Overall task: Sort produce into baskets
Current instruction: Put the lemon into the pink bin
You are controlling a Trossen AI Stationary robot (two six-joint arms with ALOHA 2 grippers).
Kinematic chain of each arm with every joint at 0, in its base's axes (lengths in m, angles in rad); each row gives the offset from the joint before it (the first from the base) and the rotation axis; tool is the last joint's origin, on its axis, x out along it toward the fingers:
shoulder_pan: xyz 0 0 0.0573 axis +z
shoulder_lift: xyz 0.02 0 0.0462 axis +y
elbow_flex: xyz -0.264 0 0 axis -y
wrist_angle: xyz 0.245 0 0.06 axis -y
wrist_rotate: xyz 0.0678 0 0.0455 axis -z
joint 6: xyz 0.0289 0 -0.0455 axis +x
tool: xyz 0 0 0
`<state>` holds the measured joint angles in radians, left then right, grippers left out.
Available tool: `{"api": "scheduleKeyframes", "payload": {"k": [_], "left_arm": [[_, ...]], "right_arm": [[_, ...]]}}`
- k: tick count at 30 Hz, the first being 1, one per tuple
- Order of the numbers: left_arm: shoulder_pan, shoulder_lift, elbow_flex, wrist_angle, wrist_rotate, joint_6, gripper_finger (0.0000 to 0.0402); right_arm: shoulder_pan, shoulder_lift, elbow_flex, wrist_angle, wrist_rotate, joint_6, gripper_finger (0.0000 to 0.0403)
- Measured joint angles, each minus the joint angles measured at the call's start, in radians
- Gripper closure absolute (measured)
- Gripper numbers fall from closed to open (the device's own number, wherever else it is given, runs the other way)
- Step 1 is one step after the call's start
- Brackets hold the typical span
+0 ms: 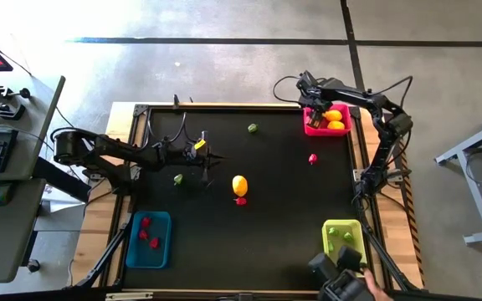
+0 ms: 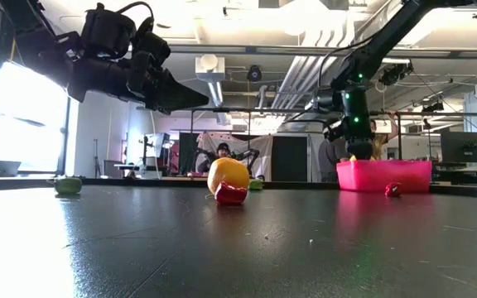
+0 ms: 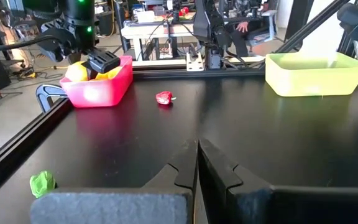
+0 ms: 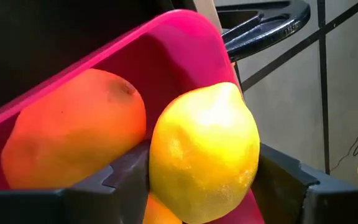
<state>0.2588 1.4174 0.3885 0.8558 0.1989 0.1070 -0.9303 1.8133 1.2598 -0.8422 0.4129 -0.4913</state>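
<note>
My right gripper [image 1: 316, 113] is at the pink-red basket [image 1: 318, 128] in the far right corner, shut on a yellow lemon [image 4: 204, 155]. An orange fruit [image 4: 73, 137] lies in the basket beside it. My left gripper [image 3: 197, 149] is shut and empty, raised above the table left of centre [image 1: 212, 157]. On the table lie a yellow-orange lemon [image 1: 239, 184] with a red piece [image 1: 241, 201] against it, two green pieces [image 1: 178, 179] [image 1: 253, 128] and another red piece [image 1: 312, 158]. My right gripper pinches the yellow lemon between its two fingers [image 4: 123, 177], one on each side of the fruit's middle [image 4: 166, 168]. The lemon sits over the pink-red basket's inside, next to the orange fruit; whether it rests on anything below, I cannot tell.
A blue basket [image 1: 159, 219] with red pieces stands at the near left. A yellow-green basket [image 1: 331, 226] with green pieces stands at the near right. A raised frame edges the black table. A person's hand [image 1: 375, 293] shows at the near right edge.
</note>
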Motion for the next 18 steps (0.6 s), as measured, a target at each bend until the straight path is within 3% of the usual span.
{"api": "scheduleKeyframes", "payload": {"k": [7, 18], "left_arm": [[0.000, 0.000, 0.000, 0.000, 0.000, 0.000, 0.0401], [0.000, 0.000, 0.000, -0.007, 0.000, 0.001, 0.0401]], "right_arm": [[0.033, 0.000, 0.000, 0.006, 0.039, 0.048, 0.0134], [0.056, -0.028, 0.011, -0.006, 0.038, 0.091, 0.0130]]}}
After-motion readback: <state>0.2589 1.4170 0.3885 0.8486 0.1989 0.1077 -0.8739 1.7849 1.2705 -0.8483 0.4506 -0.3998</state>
